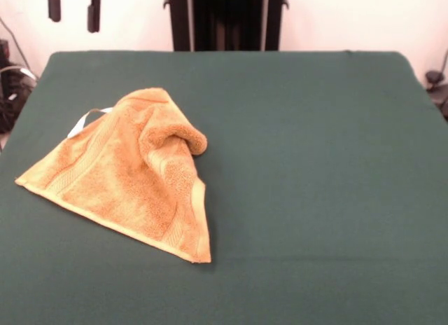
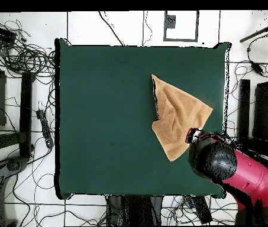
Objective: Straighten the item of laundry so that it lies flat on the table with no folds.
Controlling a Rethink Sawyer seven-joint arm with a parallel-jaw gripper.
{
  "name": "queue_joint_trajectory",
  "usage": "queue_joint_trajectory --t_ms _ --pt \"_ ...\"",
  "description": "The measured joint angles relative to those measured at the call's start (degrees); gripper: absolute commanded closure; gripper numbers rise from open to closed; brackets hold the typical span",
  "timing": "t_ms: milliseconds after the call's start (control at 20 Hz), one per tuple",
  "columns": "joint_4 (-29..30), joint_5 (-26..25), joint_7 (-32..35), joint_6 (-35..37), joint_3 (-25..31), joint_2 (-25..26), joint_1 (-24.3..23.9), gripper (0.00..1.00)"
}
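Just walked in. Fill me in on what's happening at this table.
A red robot arm is meant to spread an orange towel flat on the green table. Right now nothing holds the towel: it lies crumpled, one part folded over in a raised hump. The gripper hangs raised above the towel's edge, fingers apart, not touching the towel.

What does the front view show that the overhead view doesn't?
Only the front view shows the end effector hanging at the top edge with its fingers apart, plus the small white tag and the raised fold bunched on top. Only the overhead view shows the red and black arm beside the towel and the cables on the floor. Both show the crumpled orange-tan terry towel on the dark green table.
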Motion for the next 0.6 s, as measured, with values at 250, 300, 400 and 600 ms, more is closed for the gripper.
queue_joint_trajectory --t_ms 250,300,400,600 --pt "-1.7 2.0 0.0 0.0 -2.0 1.5 0.2 0.0" --pt "-2.2 2.2 0.0 0.0 -2.3 1.8 0.2 0.0" --pt "-3.1 2.5 0.0 0.0 -3.1 2.6 0.2 0.0" --pt "-4.7 2.7 0.0 0.0 -4.4 4.3 0.4 0.0"
